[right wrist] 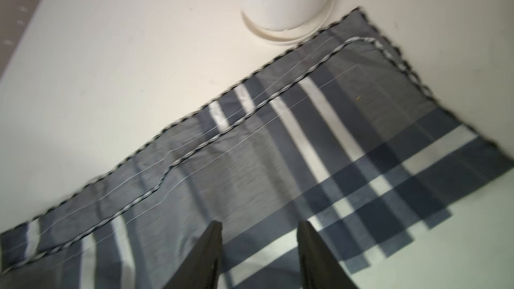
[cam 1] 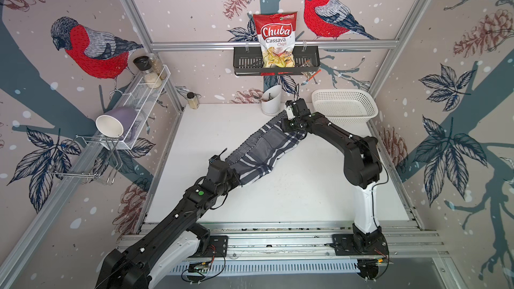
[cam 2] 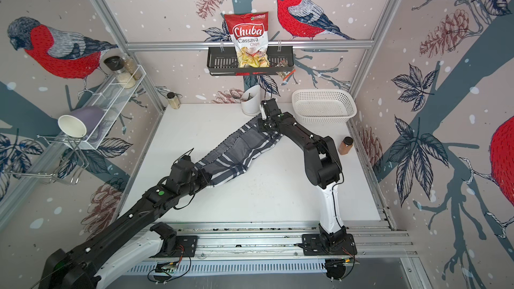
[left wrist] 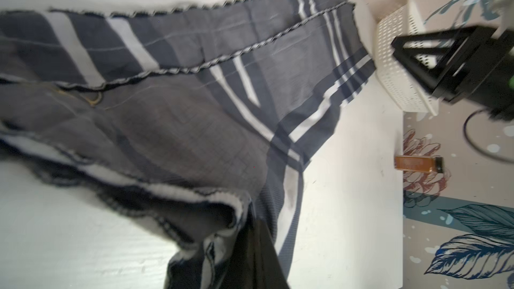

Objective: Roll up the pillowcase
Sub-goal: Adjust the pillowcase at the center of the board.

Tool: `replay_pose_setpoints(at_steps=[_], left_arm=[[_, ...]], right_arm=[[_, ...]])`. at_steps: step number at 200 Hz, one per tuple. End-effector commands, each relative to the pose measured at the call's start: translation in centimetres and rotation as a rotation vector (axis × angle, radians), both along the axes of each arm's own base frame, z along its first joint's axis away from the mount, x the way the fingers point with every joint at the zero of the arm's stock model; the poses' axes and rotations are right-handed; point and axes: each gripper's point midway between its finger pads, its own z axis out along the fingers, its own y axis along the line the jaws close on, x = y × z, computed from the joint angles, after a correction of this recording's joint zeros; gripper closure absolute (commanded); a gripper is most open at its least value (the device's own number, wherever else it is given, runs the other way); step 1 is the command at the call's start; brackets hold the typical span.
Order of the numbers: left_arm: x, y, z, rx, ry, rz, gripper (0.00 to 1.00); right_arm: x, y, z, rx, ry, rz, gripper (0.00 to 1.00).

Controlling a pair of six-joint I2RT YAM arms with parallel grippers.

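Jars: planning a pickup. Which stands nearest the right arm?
The brown, black-lidded jar by the right wall; the pale jar stands far left, the spice jars on the shelf.

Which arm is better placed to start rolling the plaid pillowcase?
Likely left: the left tool is shut on the near end of the grey plaid cloth pillowcase, while the right tool stands open over the far end.

Grey pillowcase (cam 1: 261,151), white-navy plaid
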Motion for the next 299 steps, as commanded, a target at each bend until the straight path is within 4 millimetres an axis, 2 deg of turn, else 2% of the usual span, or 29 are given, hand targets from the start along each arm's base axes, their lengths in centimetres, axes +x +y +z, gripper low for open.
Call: replay_pose_setpoints(at_steps=[1, 8, 28, 52, 71, 85, 113, 127, 141, 154, 180, 194, 219, 230, 241, 249, 268, 279, 286, 299], left_arm=[[2.5, -0.1, 1.5, -0.003, -0.012, -0.067, 0.90], [3.5, 0.2, 1.6, 0.026, -0.009, -0.067, 0.90], [5.3, 1.8, 2.0, 0.154, 0.008, -0.028, 0.90], [6.0, 2.5, 4.1, 0.148, -0.040, 0.006, 0.89], [5.3, 2.3, 5.8, 0.099, -0.089, 0.011, 0.87], [4.3, 1.9, 6.9, 0.059, -0.102, -0.009, 0.82], [1.8, 1.0, 11.3, -0.047, -0.169, -0.063, 0.72], [0.9, 1.6, 13.9, -0.054, -0.226, -0.050, 0.69], [0.8, 2.3, 15.1, -0.014, -0.271, -0.035, 0.65], [1.4, 2.3, 13.5, 0.046, -0.243, -0.061, 0.59], [3.3, 1.2, 6.8, 0.121, -0.091, -0.137, 0.65], [4.1, 1.4, 4.3, 0.144, -0.065, -0.121, 0.67], [5.0, 2.5, 3.9, 0.167, -0.156, -0.053, 0.64], [5.1, 2.0, 3.7, 0.163, -0.184, -0.084, 0.61], [5.2, 1.5, 2.1, 0.179, -0.145, -0.129, 0.59], [5.0, 1.5, 0.4, 0.208, -0.072, -0.147, 0.60], [4.1, 1.2, -3.6, 0.216, 0.046, -0.188, 0.68], [3.4, 0.6, -5.2, 0.190, 0.072, -0.207, 0.76], [3.0, 0.4, -6.0, 0.184, 0.084, -0.213, 0.78], [2.2, 0.3, -7.3, 0.204, 0.110, -0.213, 0.79]], right_arm=[[-4.8, 2.9, -0.5, 0.157, 0.092, -0.001, 0.76], [-6.2, 3.6, -1.0, 0.204, 0.120, 0.000, 0.83], [-8.7, 4.6, -2.9, 0.262, 0.179, -0.019, 0.90], [-10.0, 5.5, -4.9, 0.221, 0.202, -0.020, 0.96], [-10.1, 5.6, -6.1, 0.215, 0.220, -0.028, 0.98], [-9.8, 5.6, -6.7, 0.206, 0.223, -0.034, 0.99], [-9.5, 5.1, -7.7, 0.161, 0.224, -0.039, 1.00], [-9.7, 4.8, -8.2, 0.143, 0.227, -0.032, 1.00], [-10.1, 4.2, -8.7, 0.124, 0.233, -0.031, 1.00], [-10.5, 3.3, -9.4, 0.103, 0.243, -0.042, 1.00], [-11.0, 0.5, -10.4, 0.103, 0.263, -0.080, 1.00], [-11.2, -1.6, -10.6, 0.080, 0.265, -0.108, 1.00], [-11.6, -6.1, -11.0, 0.050, 0.277, -0.173, 1.00], [-11.8, -8.0, -11.2, 0.049, 0.279, -0.204, 1.00], [-12.0, -9.2, -10.9, 0.050, 0.266, -0.205, 1.00], [-12.1, -9.4, -10.5, 0.046, 0.254, -0.190, 0.99], [-12.5, -8.6, -9.3, 0.048, 0.237, -0.148, 0.95], [-12.7, -7.5, -8.4, 0.073, 0.232, -0.120, 0.91], [-12.8, -6.9, -8.0, 0.092, 0.236, -0.112, 0.89], [-13.1, -5.4, -7.3, 0.163, 0.255, -0.091, 0.77]])
